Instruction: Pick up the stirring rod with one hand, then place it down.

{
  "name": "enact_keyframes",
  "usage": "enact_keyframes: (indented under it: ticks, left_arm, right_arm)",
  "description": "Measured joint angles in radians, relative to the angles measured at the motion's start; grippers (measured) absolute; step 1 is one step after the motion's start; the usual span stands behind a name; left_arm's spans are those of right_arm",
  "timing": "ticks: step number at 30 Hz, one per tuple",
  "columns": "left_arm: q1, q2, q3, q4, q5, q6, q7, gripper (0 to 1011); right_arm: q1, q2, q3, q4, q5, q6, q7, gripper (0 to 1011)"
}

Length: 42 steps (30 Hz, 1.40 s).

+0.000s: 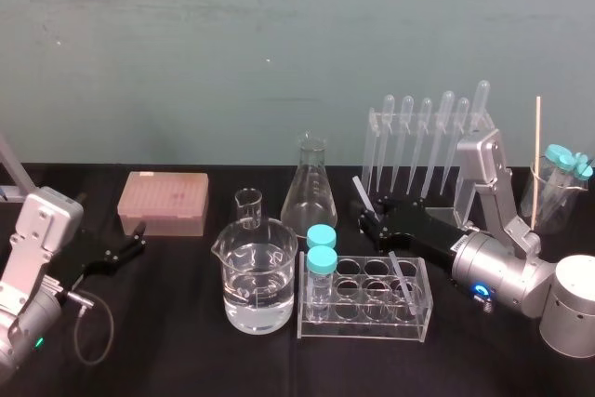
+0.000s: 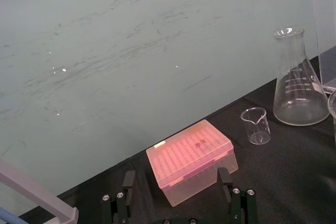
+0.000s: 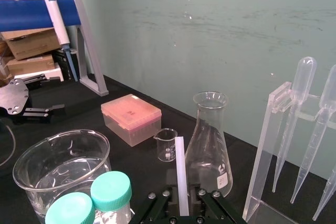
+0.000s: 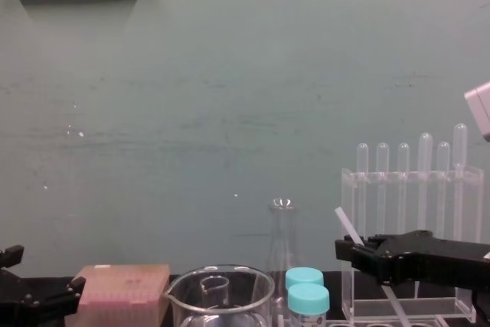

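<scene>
Lifting the stirring rod [image 1: 361,191] risked its low end snagging the clear tube rack [image 1: 363,328] or knocking the blue-capped tubes [image 1: 322,259], and the slick rod looked liable to pivot in so narrow a pinch. The right gripper [image 1: 375,218] was closing on the rod's middle while the rod still leaned in the rack, one end toward 11 o'clock in the head view and the other toward 5 o'clock across the rack. The left gripper [image 1: 128,246] sat parked at 9 o'clock with its jaws apart.
</scene>
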<state>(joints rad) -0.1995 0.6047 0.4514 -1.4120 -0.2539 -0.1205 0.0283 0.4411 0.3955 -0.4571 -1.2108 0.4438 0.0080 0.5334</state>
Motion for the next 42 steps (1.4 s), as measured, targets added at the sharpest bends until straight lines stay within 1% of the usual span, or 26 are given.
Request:
enact_keyframes:
  ticks: [3,6,17,20,23,26,27,32,36,37,38,39,40,42]
  left_arm:
    - [0.000,0.000,0.000,0.000,0.000,0.000,0.000,1000]
    - [0.000,0.000,0.000,0.000,0.000,0.000,0.000,1000]
    - [0.000,0.000,0.000,0.000,0.000,0.000,0.000,1000]
    - [0.000,0.000,0.000,0.000,0.000,0.000,0.000,1000]
    - [0.000,0.000,0.000,0.000,0.000,0.000,0.000,1000]
    - [0.000,0.000,0.000,0.000,0.000,0.000,0.000,1000]
    - [0.000,0.000,0.000,0.000,0.000,0.000,0.000,1000]
    - [0.000,0.000,0.000,0.000,0.000,0.000,0.000,1000]
    - [0.000,0.000,0.000,0.000,0.000,0.000,0.000,1000]
    - [0.000,0.000,0.000,0.000,0.000,0.000,0.000,1000]
    - [0.000,0.000,0.000,0.000,0.000,0.000,0.000,1000]
    - [0.000,0.000,0.000,0.000,0.000,0.000,0.000,1000]
    - [0.000,0.000,0.000,0.000,0.000,0.000,0.000,1000]
    - [0.000,0.000,0.000,0.000,0.000,0.000,0.000,1000]
  right_arm:
    - [0.000,0.000,0.000,0.000,0.000,0.000,0.000,92]
    - [0.000,0.000,0.000,0.000,0.000,0.000,0.000,69]
    - [0.000,0.000,0.000,0.000,0.000,0.000,0.000,69]
    - [-0.002,-0.003,0.009,0.000,0.002,-0.016,0.001,69]
    - [-0.008,-0.011,0.029,-0.003,0.016,-0.048,0.009,69]
    - [-0.015,-0.023,0.056,-0.013,0.046,-0.088,0.023,69]
    - [-0.015,-0.023,0.056,-0.013,0.046,-0.088,0.023,69]
    - [-0.020,-0.044,0.097,-0.027,0.086,-0.156,0.034,69]
    - [-0.020,-0.051,0.117,-0.031,0.095,-0.207,0.037,69]
    - [-0.021,-0.054,0.126,-0.032,0.093,-0.238,0.038,69]
    - [-0.021,-0.055,0.129,-0.032,0.089,-0.252,0.037,69]
    - [-0.022,-0.058,0.136,-0.031,0.076,-0.292,0.037,69]
    - [-0.022,-0.058,0.136,-0.031,0.076,-0.292,0.037,69]
    - [-0.024,-0.063,0.147,-0.019,0.054,-0.363,0.041,69]
